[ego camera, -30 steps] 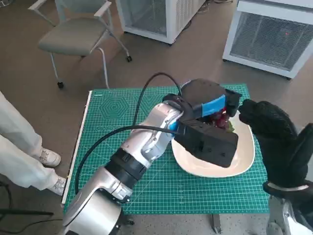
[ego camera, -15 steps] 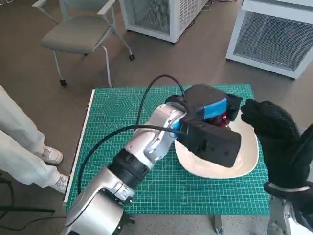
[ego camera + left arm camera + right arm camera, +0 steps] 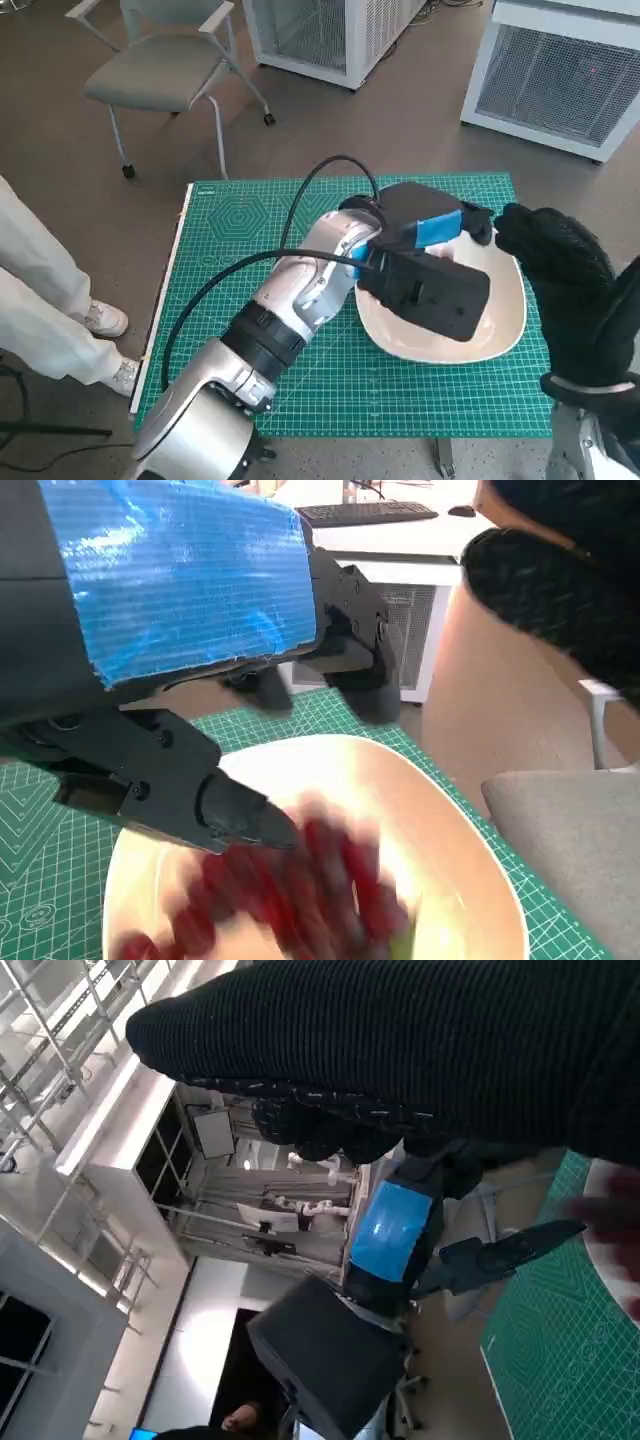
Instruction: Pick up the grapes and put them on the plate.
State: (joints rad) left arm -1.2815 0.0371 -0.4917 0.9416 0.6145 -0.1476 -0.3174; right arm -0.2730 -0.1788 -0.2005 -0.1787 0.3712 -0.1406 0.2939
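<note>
The red grapes (image 3: 300,895) show as a blur inside the white plate (image 3: 470,870), just below my left hand's black fingers (image 3: 240,815). Those fingers are spread apart and none closes on the fruit. In the head view my left hand (image 3: 425,270), blue tape on its back, hovers over the plate (image 3: 500,340) and hides the grapes. My right hand (image 3: 560,270) in its black glove hangs beside the plate's right rim with the fingers curled and nothing in them. The glove (image 3: 560,570) also shows in the left wrist view.
A green cutting mat (image 3: 250,250) covers the small table. A black cable (image 3: 300,215) loops over my left forearm. Behind the table are a grey chair (image 3: 160,70) and white cabinets (image 3: 560,80). A person's legs (image 3: 30,300) stand at the left.
The grapes seen under the left hand's fingers a second ago are now hidden in the head view and blurred in the plate. The camera shifted slightly. The right hand stayed put.
</note>
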